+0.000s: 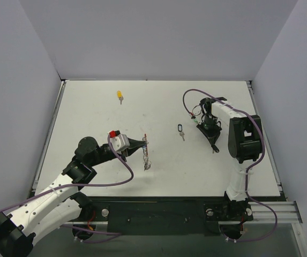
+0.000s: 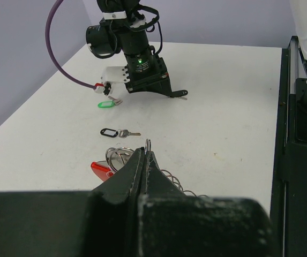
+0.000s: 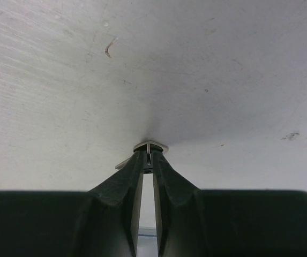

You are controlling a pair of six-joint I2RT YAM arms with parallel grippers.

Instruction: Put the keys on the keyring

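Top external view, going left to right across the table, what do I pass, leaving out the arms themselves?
yellow-headed key → keyring → black key tag → right gripper

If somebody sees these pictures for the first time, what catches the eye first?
Probably the left hand at the table's near left, shut on a silver ring of the red keyring. Next, the right hand at the right, its tips against the white table, pinching a small metal piece. A yellow-headed key lies alone toward the far edge.
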